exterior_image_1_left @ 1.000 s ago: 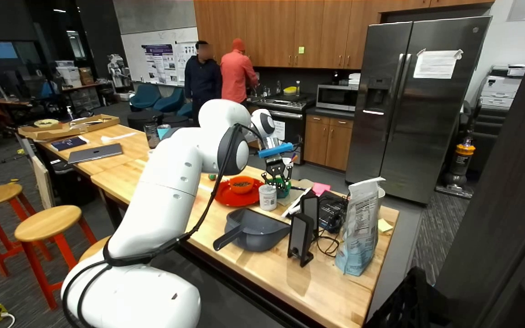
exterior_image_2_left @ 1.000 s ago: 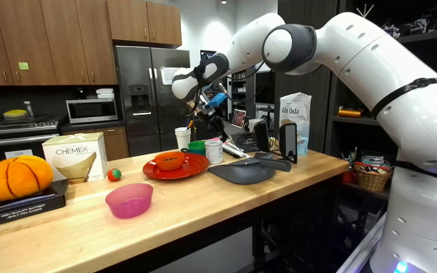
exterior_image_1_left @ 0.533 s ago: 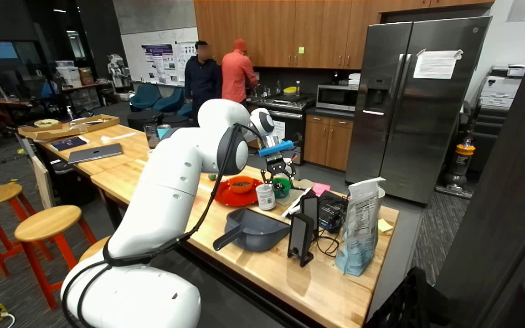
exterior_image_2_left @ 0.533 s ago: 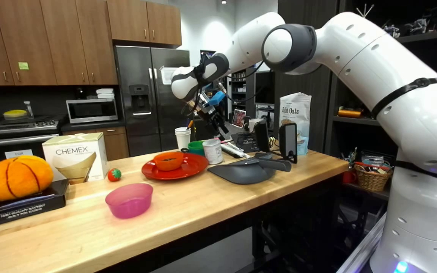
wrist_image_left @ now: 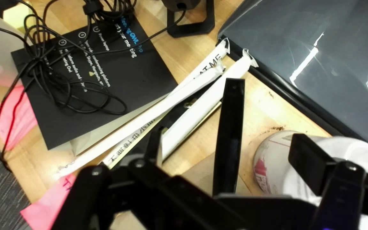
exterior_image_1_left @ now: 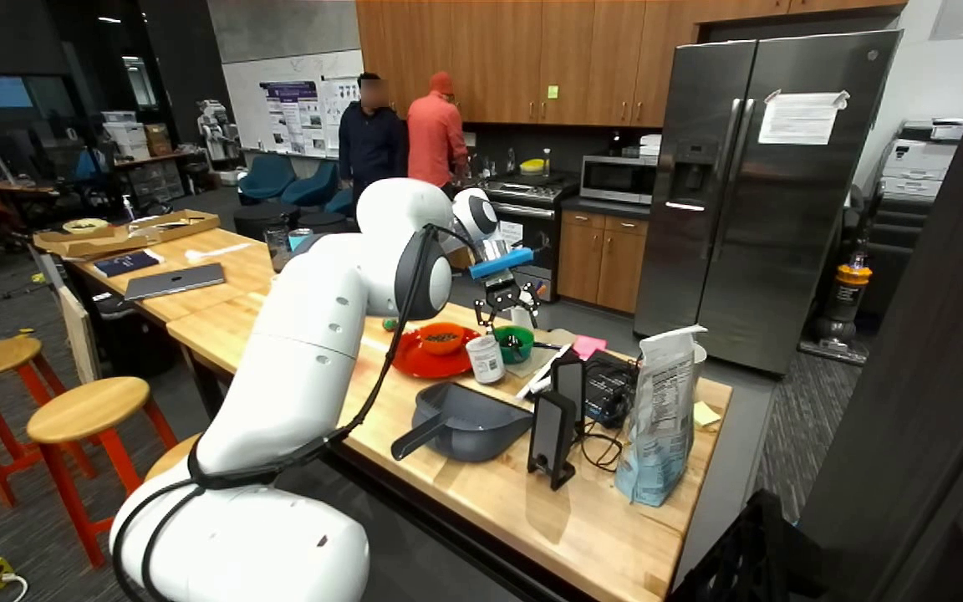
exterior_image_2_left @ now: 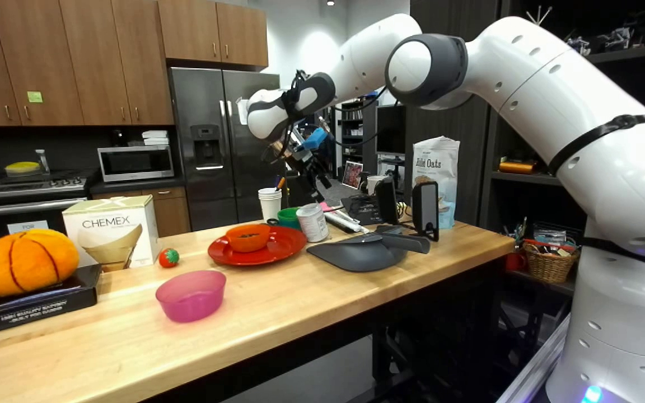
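One long wooden tabletop (exterior_image_1_left: 603, 535) is carrying a crowd of things, and a white arm (exterior_image_1_left: 306, 359) is arching over it. Its fingers (wrist_image_left: 310, 159) are standing spread, pinching nothing that shows, above a green bowl (exterior_image_1_left: 520, 353); a white tub (exterior_image_1_left: 486, 359) is sitting beside that bowl, by a red plate (exterior_image_1_left: 440, 366). The tub is leaning toward the plate and probably resting insecurely, so a sideways brush from a finger could be tipping it over. The bowl is risking a shove if the arm is dipping too low, and a slim black bar (wrist_image_left: 230, 137), showing between the fingers with gaps on both sides in the wrist view, could be snagging; what it belongs to is looking unclear. Around these, an oats bag (exterior_image_1_left: 665, 418) is standing well apart, a grey dustpan (exterior_image_1_left: 481, 439) is lying in front, and the plate is holding an orange bowl (exterior_image_2_left: 244, 244). Two speakers (exterior_image_1_left: 550, 431) are standing upright just beside the dustpan, closing off that side, while white paper cups (exterior_image_2_left: 270, 206) are crowding in behind the green bowl. Paper-wrapped sticks (wrist_image_left: 196, 113) are lying near the tub, and pink notes (wrist_image_left: 48, 207) are showing past them.
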### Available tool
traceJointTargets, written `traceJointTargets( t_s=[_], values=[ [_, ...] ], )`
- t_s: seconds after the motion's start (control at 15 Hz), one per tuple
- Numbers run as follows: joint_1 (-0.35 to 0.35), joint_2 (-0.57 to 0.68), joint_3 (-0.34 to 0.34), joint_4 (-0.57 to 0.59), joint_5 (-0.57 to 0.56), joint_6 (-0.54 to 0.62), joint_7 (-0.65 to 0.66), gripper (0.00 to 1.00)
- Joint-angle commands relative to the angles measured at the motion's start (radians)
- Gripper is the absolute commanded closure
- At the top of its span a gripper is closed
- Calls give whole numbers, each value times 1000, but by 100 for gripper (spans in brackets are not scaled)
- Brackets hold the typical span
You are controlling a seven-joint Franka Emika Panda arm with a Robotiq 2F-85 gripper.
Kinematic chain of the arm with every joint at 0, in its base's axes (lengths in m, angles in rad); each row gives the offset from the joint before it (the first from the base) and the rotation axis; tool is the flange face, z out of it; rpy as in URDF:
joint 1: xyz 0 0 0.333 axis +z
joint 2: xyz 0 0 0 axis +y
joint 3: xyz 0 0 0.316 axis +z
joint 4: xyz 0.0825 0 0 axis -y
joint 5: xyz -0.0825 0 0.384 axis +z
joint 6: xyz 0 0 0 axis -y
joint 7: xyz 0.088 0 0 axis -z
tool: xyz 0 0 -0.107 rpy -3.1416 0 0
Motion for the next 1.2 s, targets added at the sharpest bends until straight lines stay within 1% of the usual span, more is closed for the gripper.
traceJointTargets(
  t_s=[0.0, 0.27, 0.67, 1.13],
  values=[
    [26, -22, -22, 25, -38, -31, 0, 0],
    [40, -36, -33, 49, -60, -34, 12, 0],
    [54, -78, -27, 79, -95, -27, 33, 0],
    [112, -162, -18, 98, -94, -22, 89, 0]
  ],
)
